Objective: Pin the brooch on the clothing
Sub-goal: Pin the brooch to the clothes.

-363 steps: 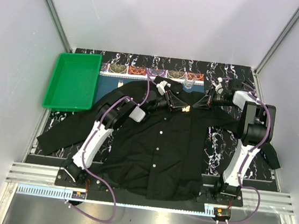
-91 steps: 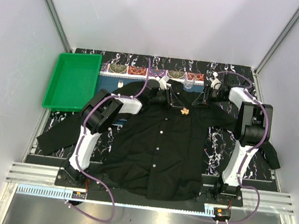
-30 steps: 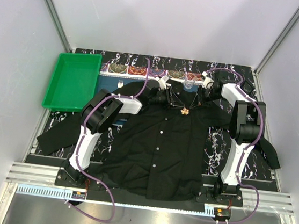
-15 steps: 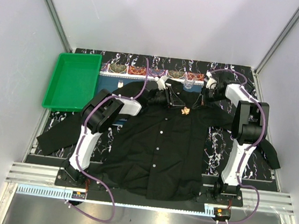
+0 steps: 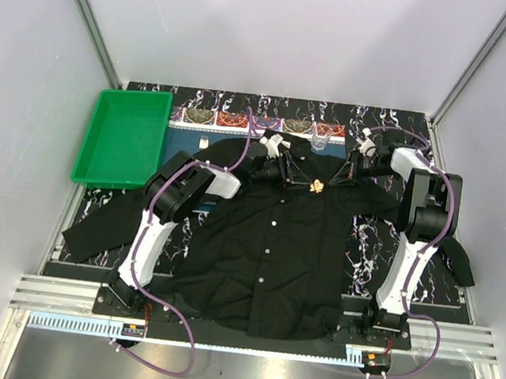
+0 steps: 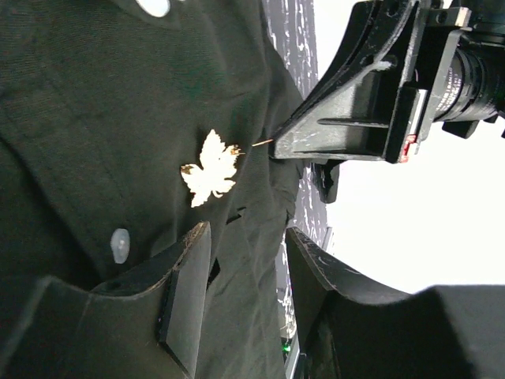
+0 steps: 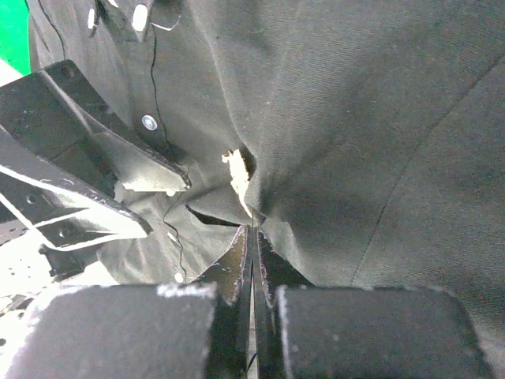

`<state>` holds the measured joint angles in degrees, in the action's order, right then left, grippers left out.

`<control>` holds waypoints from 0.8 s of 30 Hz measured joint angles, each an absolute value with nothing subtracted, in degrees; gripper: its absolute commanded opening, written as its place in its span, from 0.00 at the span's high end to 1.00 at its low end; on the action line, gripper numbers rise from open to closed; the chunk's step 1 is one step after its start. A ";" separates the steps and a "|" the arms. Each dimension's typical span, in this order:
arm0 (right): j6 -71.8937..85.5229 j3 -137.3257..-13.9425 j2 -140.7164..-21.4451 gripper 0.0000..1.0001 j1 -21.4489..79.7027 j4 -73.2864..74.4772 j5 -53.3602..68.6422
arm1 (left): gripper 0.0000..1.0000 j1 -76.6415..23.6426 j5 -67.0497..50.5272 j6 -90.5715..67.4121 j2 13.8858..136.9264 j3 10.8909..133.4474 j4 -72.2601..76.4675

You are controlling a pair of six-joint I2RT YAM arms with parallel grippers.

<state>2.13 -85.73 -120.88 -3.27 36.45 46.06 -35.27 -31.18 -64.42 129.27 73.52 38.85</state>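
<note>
The black shirt (image 5: 269, 246) lies spread flat on the table. The golden leaf brooch (image 5: 316, 187) sits on its chest just below the collar. It also shows in the left wrist view (image 6: 211, 168) and half hidden by a fold in the right wrist view (image 7: 235, 175). My right gripper (image 5: 340, 177) (image 7: 252, 230) is shut on the brooch's thin pin, with its tips right beside the leaf (image 6: 276, 148). My left gripper (image 5: 297, 178) (image 6: 245, 233) is open just left of the brooch, with nothing between its fingers.
A green tray (image 5: 124, 137) stands at the back left. A patterned placemat (image 5: 243, 120) and a small clear glass (image 5: 319, 143) lie behind the collar. The shirt's sleeves (image 5: 93, 226) spread towards both table edges.
My right gripper has shifted slightly right and nearer, staying at the brooch. My left gripper has edged right towards the brooch. The brooch stays in about the same spot.
</note>
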 measured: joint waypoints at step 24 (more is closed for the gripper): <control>6.33 -84.27 -122.02 1.00 -5.39 34.24 50.74 | 0.54 -37.45 -26.70 -66.22 134.17 81.78 30.37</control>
<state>6.33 -84.27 -122.02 -5.39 34.24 50.74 -37.45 -26.70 -66.22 134.17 81.78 30.37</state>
